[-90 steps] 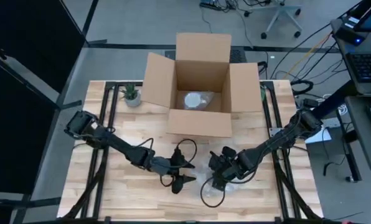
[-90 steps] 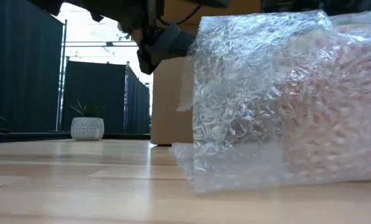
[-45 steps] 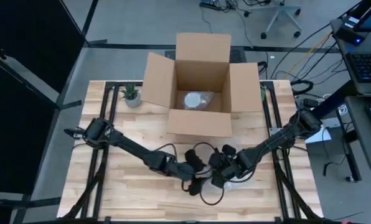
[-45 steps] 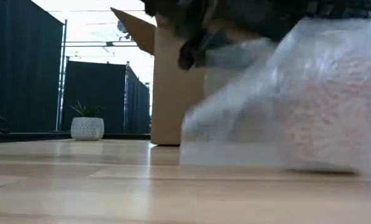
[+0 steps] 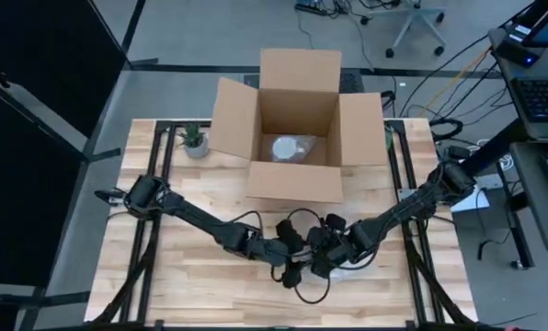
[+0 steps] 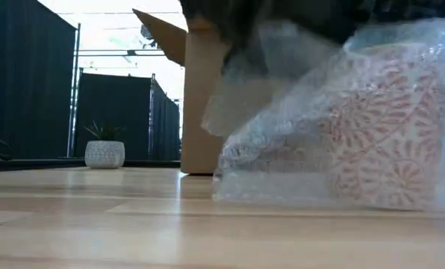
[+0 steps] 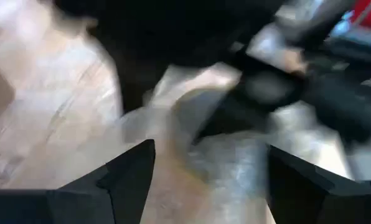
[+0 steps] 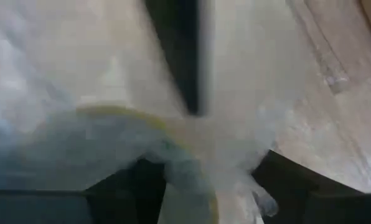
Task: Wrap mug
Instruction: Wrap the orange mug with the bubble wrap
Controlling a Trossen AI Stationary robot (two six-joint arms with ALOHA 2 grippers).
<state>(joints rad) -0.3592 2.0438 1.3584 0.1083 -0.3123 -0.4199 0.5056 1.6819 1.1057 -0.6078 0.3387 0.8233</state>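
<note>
A mug with a red pattern sits inside clear bubble wrap on the table, near the front edge right of centre. My right gripper is over the bundle's left end, open. My left gripper is close beside it on the left, open. In the left wrist view its fingers stand on either side of the wrap; I cannot tell whether they touch it. My right gripper holds its two fingers apart over the bubble wrap, coming from above at the bundle's left end. The wrapped mug rests with its underside on the table.
An open cardboard box stands at the table's far middle, with another wrapped bundle inside. A small potted plant is at the far left. Bare wood lies to the left and near side of the grippers.
My left gripper has gone toward the table's right edge, up to the wrapped mug and my right gripper. The bundle has shifted on the table, and its wrap has been pulled into a lower, slanting shape.
</note>
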